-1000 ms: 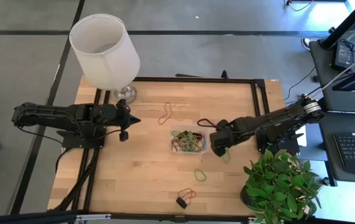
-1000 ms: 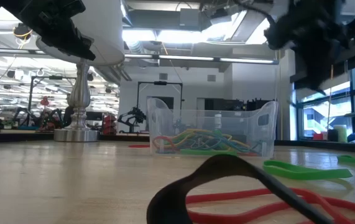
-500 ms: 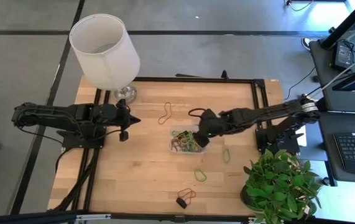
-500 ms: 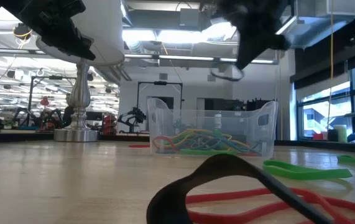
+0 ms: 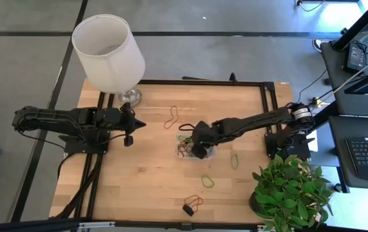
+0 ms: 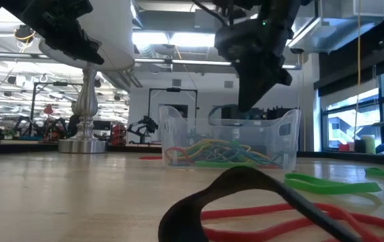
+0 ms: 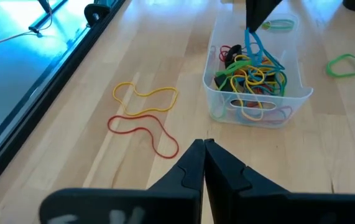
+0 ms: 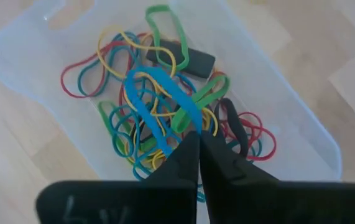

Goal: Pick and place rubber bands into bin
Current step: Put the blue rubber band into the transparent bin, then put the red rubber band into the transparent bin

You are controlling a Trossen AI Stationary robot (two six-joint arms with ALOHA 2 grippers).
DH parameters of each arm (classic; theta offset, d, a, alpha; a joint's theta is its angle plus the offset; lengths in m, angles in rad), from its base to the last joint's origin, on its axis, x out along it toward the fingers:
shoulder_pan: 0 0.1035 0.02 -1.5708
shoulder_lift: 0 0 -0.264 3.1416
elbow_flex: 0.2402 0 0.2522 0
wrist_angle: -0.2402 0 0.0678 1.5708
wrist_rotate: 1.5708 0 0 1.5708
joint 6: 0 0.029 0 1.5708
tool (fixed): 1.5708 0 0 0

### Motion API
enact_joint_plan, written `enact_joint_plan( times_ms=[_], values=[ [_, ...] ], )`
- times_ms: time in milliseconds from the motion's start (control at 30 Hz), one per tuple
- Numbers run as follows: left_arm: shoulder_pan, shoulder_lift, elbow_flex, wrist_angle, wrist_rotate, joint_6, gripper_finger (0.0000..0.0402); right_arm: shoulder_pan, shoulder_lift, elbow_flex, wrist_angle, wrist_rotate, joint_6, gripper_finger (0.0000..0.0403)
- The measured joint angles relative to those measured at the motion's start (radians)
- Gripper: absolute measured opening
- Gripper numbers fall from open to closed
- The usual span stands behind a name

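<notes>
Blue rubber band held over the bin by the right gripper.

A blue rubber band (image 8: 158,102) hangs pinched in the clenched tips of the right gripper (image 8: 198,138), dangling just above the clear bin (image 5: 194,145) near the middle of the desk (image 5: 138,180). The bin holds a tangle of rubber bands (image 7: 252,78) in red, yellow, green, blue and black, too many to count. Loose on the desk: a yellow band (image 7: 146,99) and a red band (image 7: 143,132) together at the bin's 11 o'clock in the high view, a green band (image 5: 207,182) at its 5 o'clock, another green band (image 5: 234,161) at 4 o'clock, and a red band (image 5: 195,203) with a black band (image 5: 188,209) farther out at 6 o'clock. The left gripper (image 7: 202,148), fingers pressed together and holding nothing, waits at the bin's 9 o'clock, near a lamp (image 5: 109,53) with a white shade. A potted plant (image 5: 293,193) stands at the desk's 4 o'clock corner.
</notes>
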Motion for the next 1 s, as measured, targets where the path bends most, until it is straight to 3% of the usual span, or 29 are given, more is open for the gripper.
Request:
enact_joint_plan(
  times_ms=[267, 567, 833, 1000],
  values=[
    [-0.004, 0.000, 0.000, 0.001, -0.004, -0.004, 0.0038, 0.000, 0.006, 0.000, -0.004, -0.014, -0.003, 0.0084],
    [-0.004, 0.030, 0.000, 0.027, -0.022, -0.116, 0.0091, 0.000, -0.013, 0.000, -0.020, -0.041, -0.039, 0.0157],
    [-0.002, 0.104, 0.000, 0.243, -0.078, -0.137, 0.0158, 0.032, -0.135, -0.001, -0.041, 0.032, -0.099, 0.0169],
    [-0.004, 0.167, 0.020, 0.320, -0.122, -0.107, 0.0170, 0.069, -0.245, -0.060, -0.037, 0.079, -0.129, 0.0165]
  ],
)
